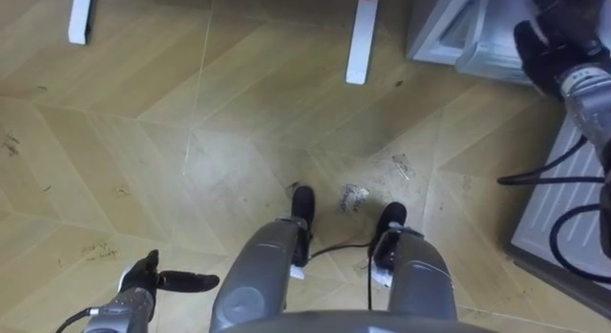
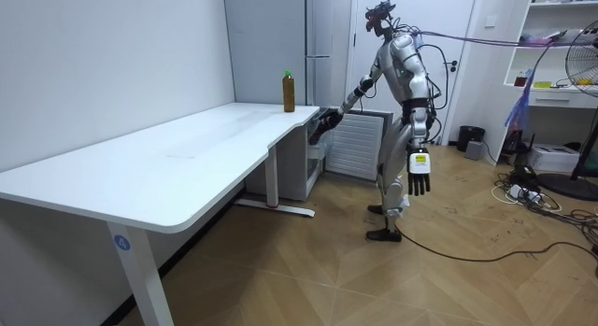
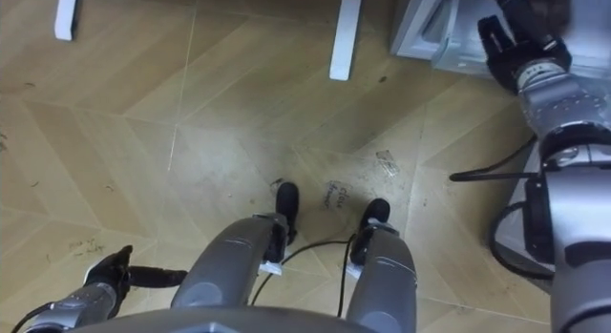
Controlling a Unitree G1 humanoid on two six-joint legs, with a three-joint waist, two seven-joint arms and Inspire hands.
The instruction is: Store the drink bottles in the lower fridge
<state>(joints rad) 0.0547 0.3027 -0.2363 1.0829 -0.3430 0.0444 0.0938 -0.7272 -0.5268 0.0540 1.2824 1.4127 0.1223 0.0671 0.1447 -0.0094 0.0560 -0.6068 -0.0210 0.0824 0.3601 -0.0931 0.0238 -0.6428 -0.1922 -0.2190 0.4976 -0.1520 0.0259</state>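
Observation:
A brown drink bottle with a green cap stands upright at the far end of the white table, beside the tall grey fridge. I stand on the wood floor in front of the fridge's open lower compartment. My right hand is stretched out to that compartment's edge; its fingertips are hidden, and I cannot tell whether it holds anything. My left hand hangs open at my side, holding nothing. It appears as well in the room view, left hand.
The lower fridge door stands swung open on my right, its ribbed white inner face towards me. White table legs stand on the floor ahead and to the left. A fan and shelves stand behind me.

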